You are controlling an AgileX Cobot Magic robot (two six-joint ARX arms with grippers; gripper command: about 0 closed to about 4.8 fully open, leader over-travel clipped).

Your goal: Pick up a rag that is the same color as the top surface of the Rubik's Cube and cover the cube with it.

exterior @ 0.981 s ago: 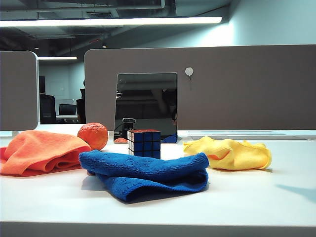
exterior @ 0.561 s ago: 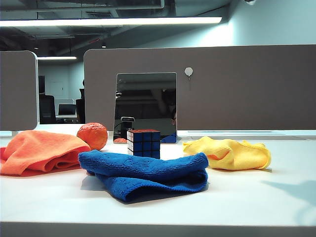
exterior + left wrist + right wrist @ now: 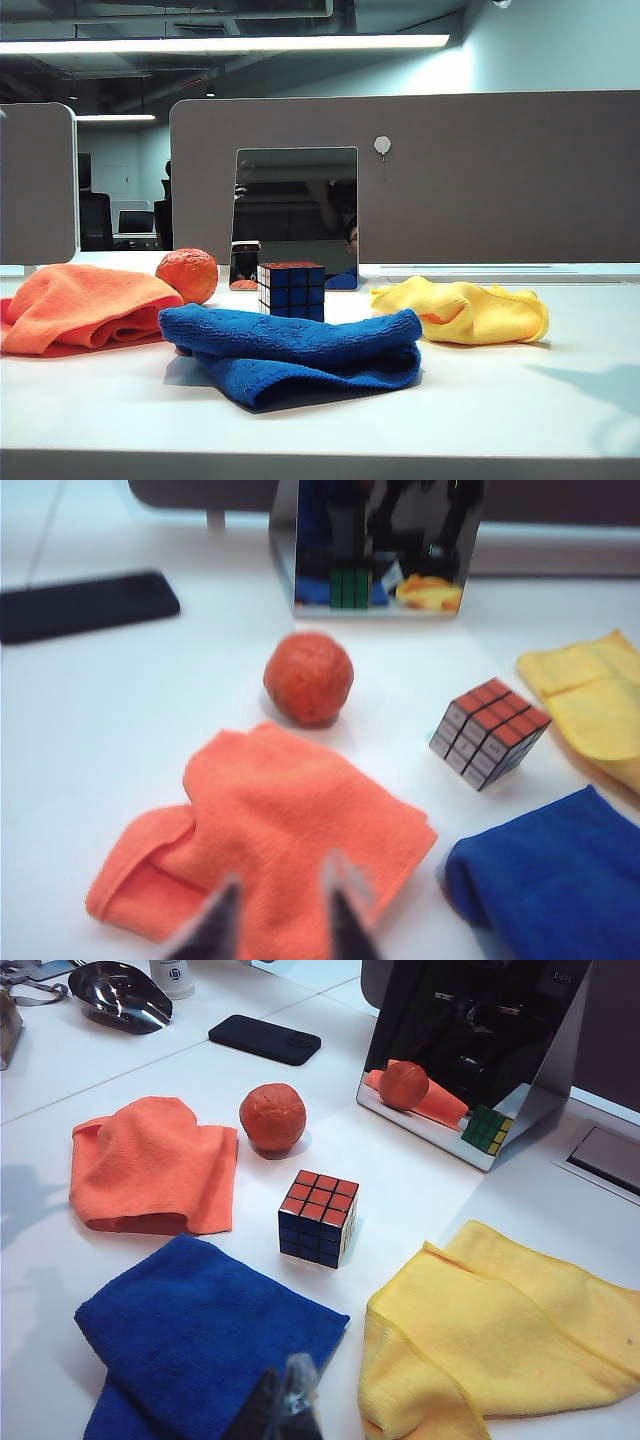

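1. The left tool [image 3: 280, 920] hovers over the orange rag [image 3: 270, 830], tips slightly parted, grasping nothing.
2. The right tool [image 3: 280, 1405] above the blue cloth [image 3: 200, 1330] looks clenched.
3. The Rubik's Cube [image 3: 318, 1217] sits uncovered on the counter [image 3: 420, 1190] between the cloths.
4. The exterior view shows neither tool.

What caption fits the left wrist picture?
Left gripper hovers over the orange rag, near the cube.

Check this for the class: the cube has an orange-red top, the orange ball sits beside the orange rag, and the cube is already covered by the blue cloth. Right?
One part is wrong. The Rubik's Cube stands uncovered on the table; the blue cloth lies beside it, as the right wrist view shows. The orange-red top is right, and the orange ball does sit beside the rag.
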